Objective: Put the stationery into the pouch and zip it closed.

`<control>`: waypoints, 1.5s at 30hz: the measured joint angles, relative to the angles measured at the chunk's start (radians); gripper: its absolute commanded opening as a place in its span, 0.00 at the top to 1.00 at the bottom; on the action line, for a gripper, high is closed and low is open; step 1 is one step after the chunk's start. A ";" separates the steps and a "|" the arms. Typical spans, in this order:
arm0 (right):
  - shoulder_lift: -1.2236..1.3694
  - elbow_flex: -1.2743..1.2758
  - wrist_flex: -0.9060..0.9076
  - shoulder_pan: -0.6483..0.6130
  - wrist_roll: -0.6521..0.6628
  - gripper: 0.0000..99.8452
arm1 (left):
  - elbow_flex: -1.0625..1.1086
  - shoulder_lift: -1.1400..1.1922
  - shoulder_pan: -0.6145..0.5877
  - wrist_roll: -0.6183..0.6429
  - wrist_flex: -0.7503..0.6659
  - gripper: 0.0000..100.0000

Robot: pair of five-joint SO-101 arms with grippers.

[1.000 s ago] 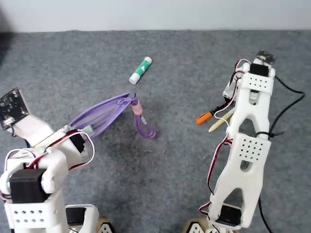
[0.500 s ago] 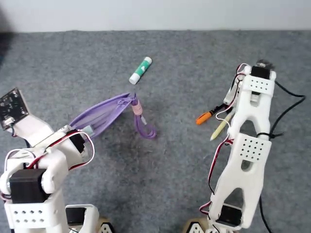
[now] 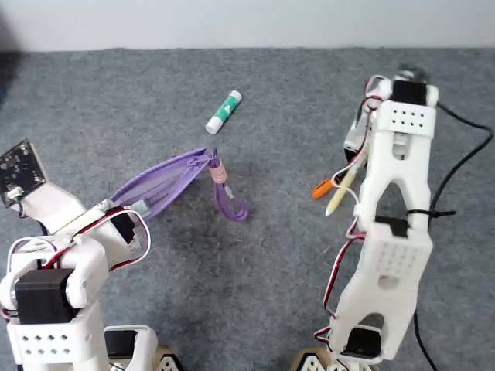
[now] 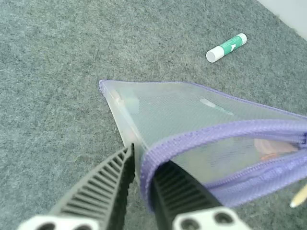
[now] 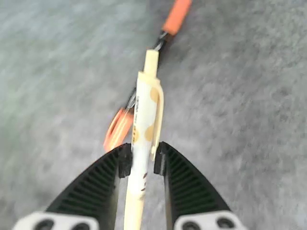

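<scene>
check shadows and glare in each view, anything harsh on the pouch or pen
High view: soft, even light, only faint shadows under the pouch and the glue stick. Left wrist view: one small bright glint on the pouch's clear side, no harsh glare. Right wrist view: the pen in the right gripper is evenly lit.

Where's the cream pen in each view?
High view: cream pen right of the pouch, beside the orange pen.
Right wrist view: cream pen clamped in the right gripper, orange pen behind it.
Left wrist view: probably its tip at the frame edge, past the pouch.
Landmarks: orange pen (high, right wrist); pouch (high, left wrist).
</scene>
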 measured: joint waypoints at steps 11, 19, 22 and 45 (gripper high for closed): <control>-0.783 0.519 -0.005 -0.344 0.005 0.99 | 0.020 -0.009 0.002 0.000 0.000 0.99; -1.034 0.528 -0.186 -0.614 -0.083 0.99 | 0.021 -0.009 0.002 0.028 -0.012 0.99; -1.076 0.528 -0.282 -0.701 -0.103 0.99 | 0.021 -0.008 0.002 0.028 -0.012 0.99; -1.185 0.856 -1.074 -0.881 0.071 0.99 | 0.021 -0.008 0.002 0.028 -0.012 0.99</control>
